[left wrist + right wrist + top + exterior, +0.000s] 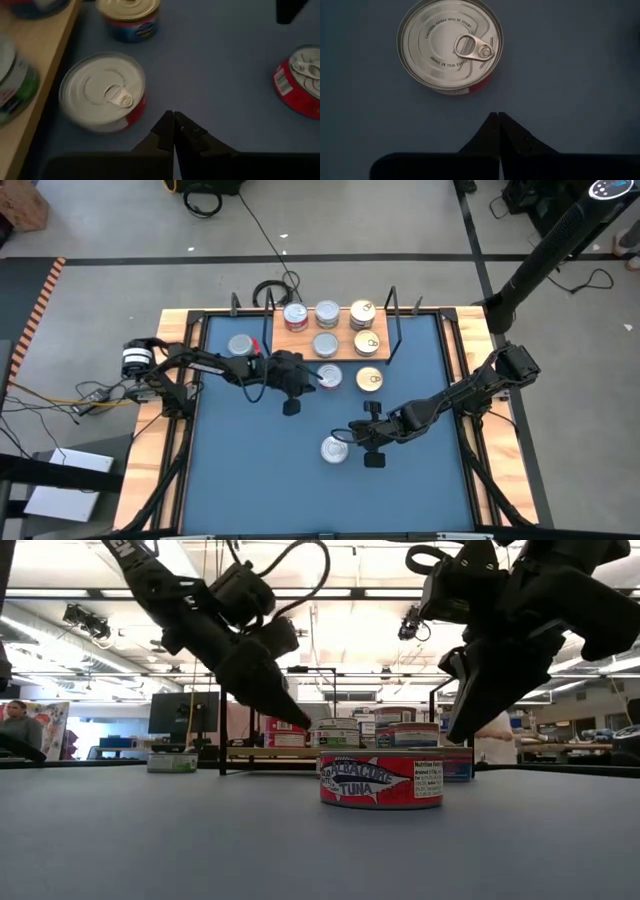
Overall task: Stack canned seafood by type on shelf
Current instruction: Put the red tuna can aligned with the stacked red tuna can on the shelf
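Near the middle of the blue tabletop [230, 480], a red-sided tuna tin [336, 449] with a silver pull-tab lid, lying flat and alone, well apart from the shelf [300, 346] at the far edge. Just beside it, right pincer [371, 442], fingers pressed fully together, gripping nothing and touching nothing; in the right wrist view the closed tips point at the tin's rim across a short gap of bare mat. Left pincer [291, 390] likewise closed and empty, hovering near a second red-sided tin [329, 377] and a gold-topped tin [370, 380] just in front of the shelf. On the shelf board, five tins already set: a red-sided one [295, 317], two silver-topped [327, 313] [325, 344] and two gold-topped [362, 313] [367, 343]; one more silver tin [240, 346] out on the mat to the shelf's left. Step in hand, by the look of it: left pincer picking the red-sided tin just in front of the shelf for its place among the like kind. To do that well: open wide first, well past the tin's breadth, before coming down; centre over the lid so both fingers meet the side wall opposite each other, below the rim and clear of the pull tab; descend straight, close gently, lift level. Likely risk: a smooth, low wall offering little purchase, so an off-centre pinch may skid the tin across the mat or tip it. Worth minding too the nearness of both arms on the way to the shelf.
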You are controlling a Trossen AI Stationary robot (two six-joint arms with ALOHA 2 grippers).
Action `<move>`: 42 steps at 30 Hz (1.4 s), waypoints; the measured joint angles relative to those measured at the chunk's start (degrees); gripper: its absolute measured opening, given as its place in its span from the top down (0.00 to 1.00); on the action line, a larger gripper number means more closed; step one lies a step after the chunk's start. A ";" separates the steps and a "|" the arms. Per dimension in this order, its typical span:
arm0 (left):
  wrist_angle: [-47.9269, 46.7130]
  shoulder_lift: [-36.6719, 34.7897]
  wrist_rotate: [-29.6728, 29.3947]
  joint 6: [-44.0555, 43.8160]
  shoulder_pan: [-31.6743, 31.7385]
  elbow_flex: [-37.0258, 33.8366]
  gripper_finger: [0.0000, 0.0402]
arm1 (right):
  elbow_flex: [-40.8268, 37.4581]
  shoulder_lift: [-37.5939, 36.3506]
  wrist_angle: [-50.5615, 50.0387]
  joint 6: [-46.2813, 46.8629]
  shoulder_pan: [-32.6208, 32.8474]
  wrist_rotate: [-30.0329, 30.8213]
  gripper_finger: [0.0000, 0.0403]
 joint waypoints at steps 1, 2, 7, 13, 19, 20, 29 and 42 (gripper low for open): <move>0.14 0.30 0.05 0.84 -0.03 0.51 0.96 | 0.00 0.00 0.02 0.00 0.01 0.05 0.99; 0.17 0.42 0.07 1.76 -0.04 0.87 0.94 | 0.00 0.00 0.05 0.00 0.01 0.09 0.99; -2.37 2.07 -0.57 6.52 0.09 3.76 0.86 | -0.01 0.00 0.58 0.02 0.00 0.12 0.99; -8.15 8.19 -2.67 11.91 0.04 9.47 0.80 | 0.00 0.00 0.44 0.00 0.00 0.11 0.99; -9.22 11.32 -5.65 15.55 -0.40 12.44 0.79 | 0.00 0.00 0.18 0.42 0.02 0.08 0.99; -8.73 11.47 -5.98 15.75 -0.63 12.63 0.79 | 0.00 0.00 0.03 0.41 0.02 0.08 0.99; -9.09 11.51 -15.50 21.16 -1.86 12.61 0.79 | 0.00 0.00 -0.04 0.12 0.02 0.07 0.99; -7.99 14.62 -16.61 26.15 -1.84 12.86 0.79 | 0.00 0.00 0.05 0.32 0.02 0.09 0.99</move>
